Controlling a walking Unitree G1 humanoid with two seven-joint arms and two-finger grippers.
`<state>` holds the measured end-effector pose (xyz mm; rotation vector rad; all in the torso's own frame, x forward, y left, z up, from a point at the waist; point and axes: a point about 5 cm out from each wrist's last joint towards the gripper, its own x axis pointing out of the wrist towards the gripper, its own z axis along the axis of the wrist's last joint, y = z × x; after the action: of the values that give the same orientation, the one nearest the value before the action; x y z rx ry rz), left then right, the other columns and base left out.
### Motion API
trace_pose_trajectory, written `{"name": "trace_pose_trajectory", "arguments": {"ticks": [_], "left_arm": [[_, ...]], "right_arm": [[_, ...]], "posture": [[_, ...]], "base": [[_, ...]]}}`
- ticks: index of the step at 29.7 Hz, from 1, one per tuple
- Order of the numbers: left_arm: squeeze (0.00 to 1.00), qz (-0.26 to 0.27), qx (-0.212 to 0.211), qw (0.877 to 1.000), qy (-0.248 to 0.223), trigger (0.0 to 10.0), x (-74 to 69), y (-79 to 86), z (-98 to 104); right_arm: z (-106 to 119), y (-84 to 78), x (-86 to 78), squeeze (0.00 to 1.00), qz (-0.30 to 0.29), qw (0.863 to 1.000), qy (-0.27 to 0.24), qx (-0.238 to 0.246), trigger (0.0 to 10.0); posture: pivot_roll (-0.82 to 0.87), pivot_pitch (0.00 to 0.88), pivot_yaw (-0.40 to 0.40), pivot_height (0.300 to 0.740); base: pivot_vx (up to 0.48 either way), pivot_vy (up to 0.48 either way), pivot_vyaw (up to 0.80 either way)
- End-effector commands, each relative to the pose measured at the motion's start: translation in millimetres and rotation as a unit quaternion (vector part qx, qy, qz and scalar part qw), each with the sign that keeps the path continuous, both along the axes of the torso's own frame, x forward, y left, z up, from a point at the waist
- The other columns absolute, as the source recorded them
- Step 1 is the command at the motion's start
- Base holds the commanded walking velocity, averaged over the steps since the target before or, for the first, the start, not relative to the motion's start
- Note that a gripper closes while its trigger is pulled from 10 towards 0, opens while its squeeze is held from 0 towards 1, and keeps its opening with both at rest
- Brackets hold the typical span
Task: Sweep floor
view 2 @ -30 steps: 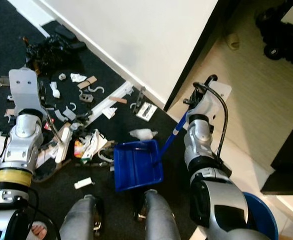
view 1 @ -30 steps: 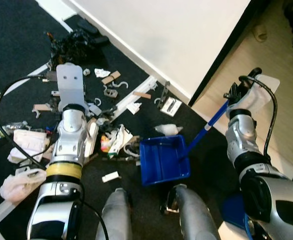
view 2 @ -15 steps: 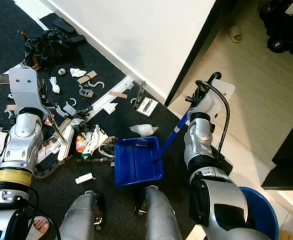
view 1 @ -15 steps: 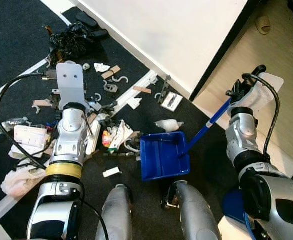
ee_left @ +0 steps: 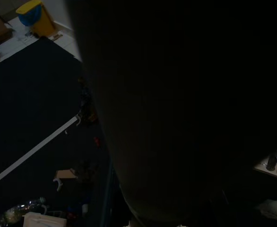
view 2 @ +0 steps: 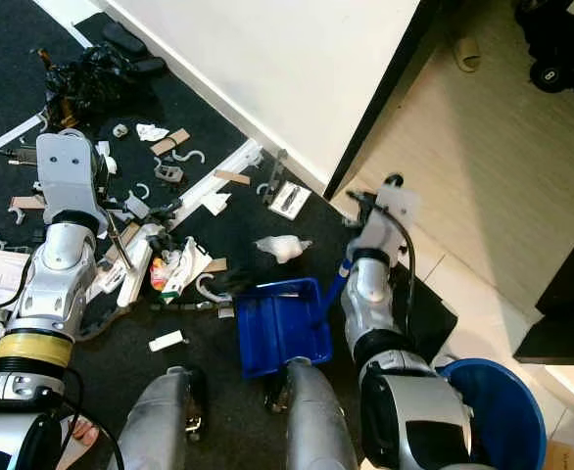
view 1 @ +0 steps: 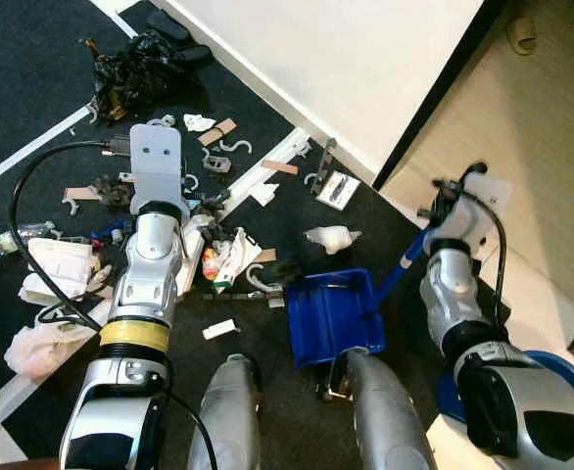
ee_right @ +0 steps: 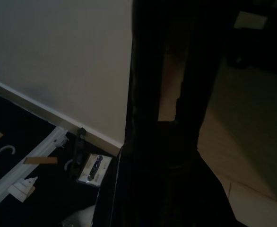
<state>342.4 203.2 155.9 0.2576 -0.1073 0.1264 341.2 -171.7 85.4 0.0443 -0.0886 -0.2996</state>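
Sweeping toward dustpan [view 1: 328,315] | I see litter pile [view 1: 223,259] left of pan, handle running far-right to right tool [view 1: 442,201] | grips: cannot tell

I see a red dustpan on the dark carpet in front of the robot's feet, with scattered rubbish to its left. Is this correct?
Not quite: the dustpan is blue, not red, as the left eye view shows. The rest holds: it lies on the dark carpet before the robot's feet, with scattered rubbish to its left.
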Motion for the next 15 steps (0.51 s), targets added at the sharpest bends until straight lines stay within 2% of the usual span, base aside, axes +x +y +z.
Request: {"name": "trace_pose_trajectory", "arguments": {"ticks": [1,4,10,15], "left_arm": [[0.00,-0.010,-0.003,1.000,0.004,10.0,-2.9,-6.0,-5.6],[0.00,-0.010,-0.003,1.000,0.004,10.0,-2.9,-6.0,-5.9],[0.00,-0.011,-0.003,1.000,0.003,10.0,-2.3,-5.9,-5.9],[0.00,-0.010,-0.001,1.000,-0.002,10.0,-0.1,-5.1,-2.2]], "right_arm": [[-23.2,1.0,-12.8,0.00,0.008,0.999,0.049,-0.012,10.0],[-20.6,3.4,-15.5,0.00,0.007,1.000,0.019,0.000,10.0],[-17.5,5.2,-15.1,0.00,-0.003,1.000,0.005,0.012,10.0],[1.4,5.5,-2.6,0.00,-0.031,0.998,-0.027,0.048,10.0]], "posture": [[0.15,0.346,-0.049,0.740],[0.15,0.343,-0.048,0.740],[0.15,0.341,-0.046,0.740],[0.15,0.336,-0.045,0.740]], "base": [[0.000,0.000,0.00],[0.000,0.000,0.00],[0.000,0.000,0.00],[0.000,0.000,0.00]]}}
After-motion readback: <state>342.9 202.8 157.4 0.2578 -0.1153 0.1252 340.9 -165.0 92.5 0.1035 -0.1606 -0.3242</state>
